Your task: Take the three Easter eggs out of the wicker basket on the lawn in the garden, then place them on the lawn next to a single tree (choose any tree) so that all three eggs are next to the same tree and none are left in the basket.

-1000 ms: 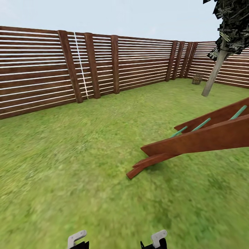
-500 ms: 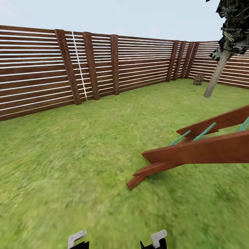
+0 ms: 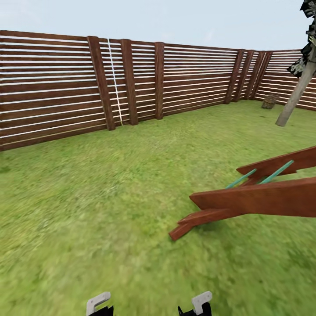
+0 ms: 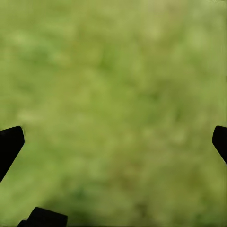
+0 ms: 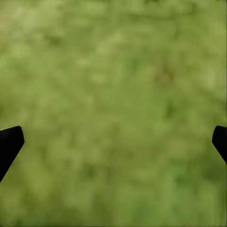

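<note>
Your left gripper (image 4: 113, 137) has its jaws wide apart, the dark fingertips (image 4: 10, 144) at the two edges of the wrist view with nothing but blurred grass between them. Your right gripper (image 5: 113, 139) is the same — jaws spread, holding nothing, blurred grass below. From the head view, both grippers sit low, just above the lawn (image 3: 96, 197), the left (image 3: 97, 303) beside the right (image 3: 199, 303), a little apart, with only their pale upper parts and a bit of black showing. Ahead of the jaws the lawn runs clear to the fence (image 3: 57, 87), brown horizontal slats with thick posts, which wraps round into a far corner. Ahead and to the right of your right jaws lies the playset (image 3: 254, 197): long brown wooden beams slanting down to the grass, with green rungs (image 3: 276, 172) between them. Far beyond it, well away from both grippers, stands the tree (image 3: 296, 98) — a pale, leaning trunk with dark speckled foliage cut off by the upper right corner. Just to the left of the trunk's base, near the fence, a small brownish shape (image 3: 269, 102) rests on the grass; it may be the basket, but it is too small to tell, and no eggs can be made out at this range.
</note>
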Tool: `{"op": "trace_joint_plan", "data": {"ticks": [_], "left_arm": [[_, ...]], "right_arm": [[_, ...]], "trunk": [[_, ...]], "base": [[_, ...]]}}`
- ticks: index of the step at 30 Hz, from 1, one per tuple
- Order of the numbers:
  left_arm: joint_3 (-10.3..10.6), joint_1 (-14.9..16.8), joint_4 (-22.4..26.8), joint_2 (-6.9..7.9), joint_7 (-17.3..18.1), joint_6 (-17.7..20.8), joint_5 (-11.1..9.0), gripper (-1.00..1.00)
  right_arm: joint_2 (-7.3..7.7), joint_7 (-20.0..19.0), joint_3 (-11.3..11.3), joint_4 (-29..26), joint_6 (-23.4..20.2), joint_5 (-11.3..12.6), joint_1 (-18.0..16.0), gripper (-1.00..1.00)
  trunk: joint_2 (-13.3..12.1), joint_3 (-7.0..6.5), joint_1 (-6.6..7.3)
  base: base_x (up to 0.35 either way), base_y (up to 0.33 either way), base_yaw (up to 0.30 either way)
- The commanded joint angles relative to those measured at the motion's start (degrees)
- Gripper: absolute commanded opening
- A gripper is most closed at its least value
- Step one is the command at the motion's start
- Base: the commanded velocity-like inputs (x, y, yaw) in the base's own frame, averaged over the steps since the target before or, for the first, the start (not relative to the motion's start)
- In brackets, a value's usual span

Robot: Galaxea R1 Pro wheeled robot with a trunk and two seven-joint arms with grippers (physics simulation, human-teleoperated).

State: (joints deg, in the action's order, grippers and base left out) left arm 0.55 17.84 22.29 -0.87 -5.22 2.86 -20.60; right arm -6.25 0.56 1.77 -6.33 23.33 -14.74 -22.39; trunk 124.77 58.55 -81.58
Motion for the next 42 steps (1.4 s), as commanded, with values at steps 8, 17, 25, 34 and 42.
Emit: {"op": "trace_joint_plan", "data": {"ticks": [8, 17, 25, 34, 42], "left_arm": [[0.1, 0.0, 0.1, -0.01, -0.3, 0.3, -0.3, 1.0], [0.1, 0.0, 0.1, -0.01, -0.3, 0.3, -0.3, 1.0], [-0.1, 0.0, 0.1, 0.33, -0.3, 0.2, -0.7, 1.0], [-0.4, 0.0, 0.1, 0.49, -0.3, 0.2, -1.8, 1.0], [-0.5, 0.0, 0.1, 0.46, -0.2, 0.2, -1.8, 1.0]], "right_arm": [[0.01, 0.1, 0.2, 0.0, 0.1, -0.1, 0.0, 1.0], [0.01, 0.1, 0.2, 0.1, 0.1, -0.1, 0.0, 1.0], [-0.07, 0.1, 0.2, 0.0, 0.2, -0.2, 0.0, 1.0], [-0.08, 0.1, 0.2, 0.0, 0.1, -0.4, 0.0, 1.0], [-0.08, 0.1, 0.2, 0.1, 0.1, -0.5, 0.0, 1.0]], "trunk": [[0.0, 0.34, 0.01], [0.0, 0.65, 0.01], [0.0, 0.89, 0.01], [0.0, 0.91, 0.01], [0.0, 0.92, 0.01]], "base": [[0.0, 0.0, 0.264], [0.0, 0.0, 0.27], [0.079, 0.075, 0.244], [0.22, 0.21, 0.024], [0.244, 0.211, 0.034]]}}
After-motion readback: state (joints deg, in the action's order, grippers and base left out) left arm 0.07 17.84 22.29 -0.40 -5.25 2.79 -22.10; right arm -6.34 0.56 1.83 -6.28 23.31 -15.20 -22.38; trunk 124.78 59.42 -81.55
